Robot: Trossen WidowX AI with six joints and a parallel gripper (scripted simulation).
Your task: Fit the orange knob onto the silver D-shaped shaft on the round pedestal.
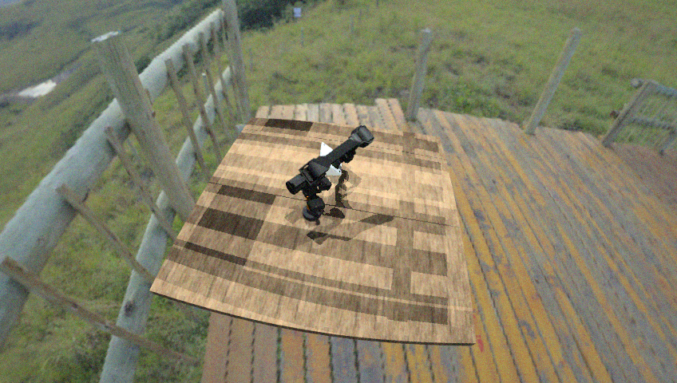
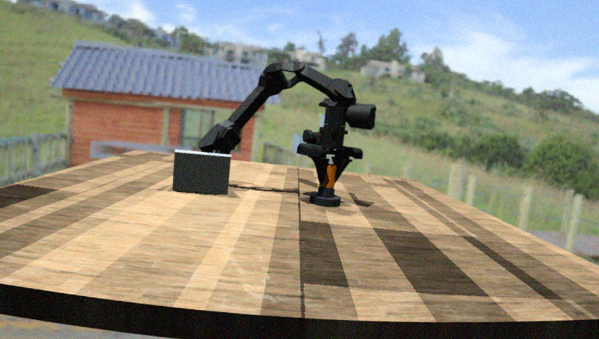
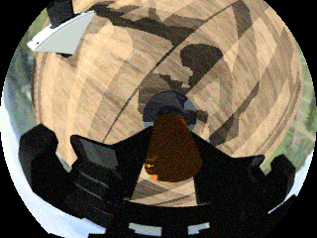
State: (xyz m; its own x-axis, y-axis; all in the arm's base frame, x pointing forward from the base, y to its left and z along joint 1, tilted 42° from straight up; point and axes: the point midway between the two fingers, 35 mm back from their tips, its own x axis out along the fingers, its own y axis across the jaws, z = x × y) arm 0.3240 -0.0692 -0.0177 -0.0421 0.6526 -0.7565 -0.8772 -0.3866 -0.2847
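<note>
The orange knob (image 2: 330,175) (image 3: 174,149) is upright between the fingers of my gripper (image 2: 328,181) (image 3: 170,132), which is shut on it. The knob stands directly over the dark round pedestal (image 2: 327,202) (image 3: 155,103) (image 1: 309,215). In the exterior view its lower end meets the pedestal's raised middle, with no shaft showing between them. The silver shaft is hidden, and so are the knob's hole and both flat sides. In the top view the arm and gripper hide the knob.
A pale-edged upright panel (image 2: 201,173) (image 3: 69,36) (image 1: 325,149) stands near the arm's base, left of the pedestal in the exterior view. The striped wooden table (image 1: 332,294) (image 2: 168,251) carries dark shadows around the pedestal.
</note>
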